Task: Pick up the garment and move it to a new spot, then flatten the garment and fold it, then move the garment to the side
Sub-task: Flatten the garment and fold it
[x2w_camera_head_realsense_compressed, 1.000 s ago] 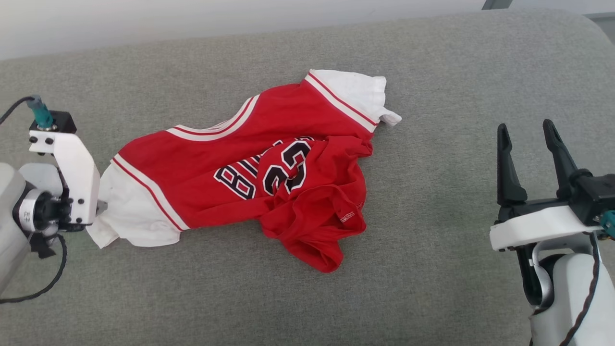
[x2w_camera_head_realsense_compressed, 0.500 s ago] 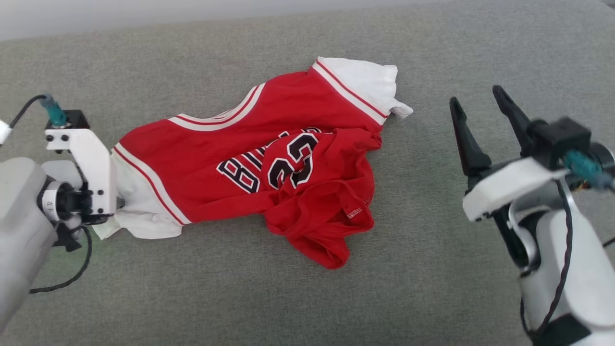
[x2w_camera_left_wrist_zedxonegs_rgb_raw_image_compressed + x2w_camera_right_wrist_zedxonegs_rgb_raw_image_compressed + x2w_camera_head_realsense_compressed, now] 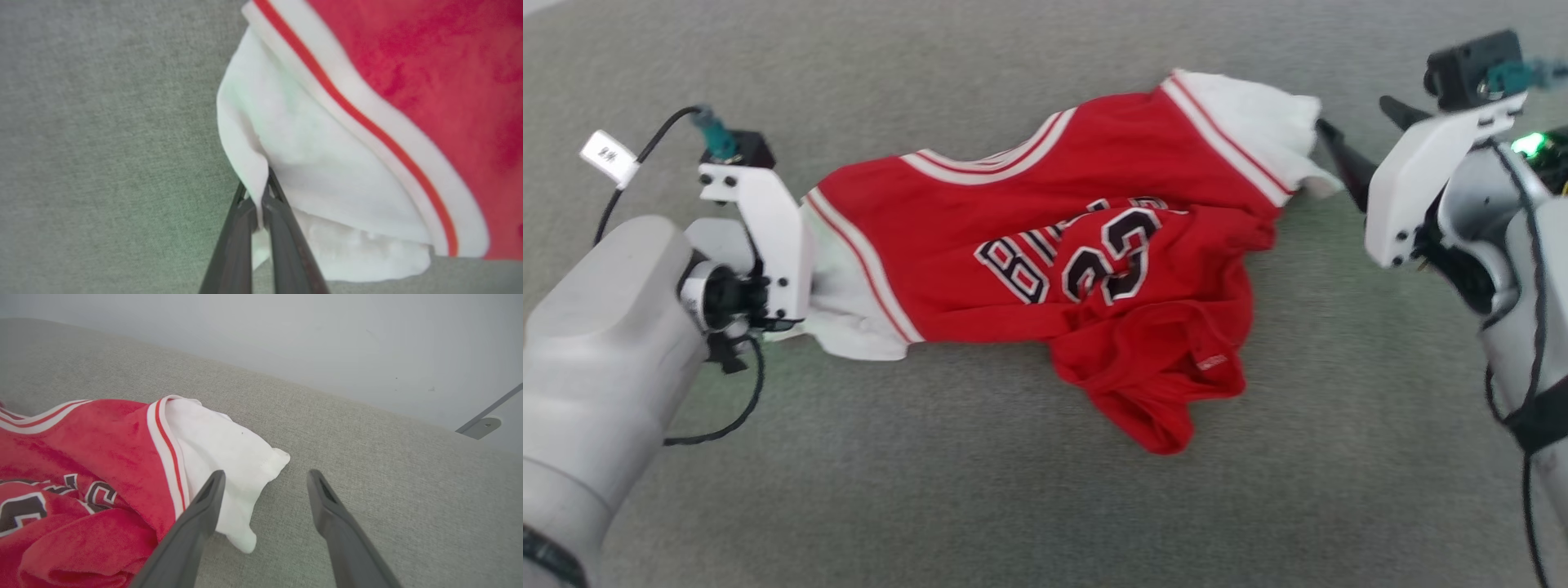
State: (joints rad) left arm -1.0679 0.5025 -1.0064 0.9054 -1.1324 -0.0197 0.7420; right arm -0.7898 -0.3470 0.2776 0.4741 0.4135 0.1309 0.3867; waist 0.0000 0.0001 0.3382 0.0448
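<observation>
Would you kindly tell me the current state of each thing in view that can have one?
garment: lying crumpled on the grey cushion, lower part bunched over its print, not flattened.
left gripper: shut on the edge of one white sleeve.
right gripper: open, holding nothing, close to the other white sleeve.

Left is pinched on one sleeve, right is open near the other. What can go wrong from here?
1. The left gripper clamps only a thin edge fold of the white sleeve; a pull may slip it out.
2. The other sleeve lies mostly beside the open right gripper, not between its fingers; closing now may miss.
3. The red T-shirt is bunched at the hem; lifting may leave it folded.
</observation>
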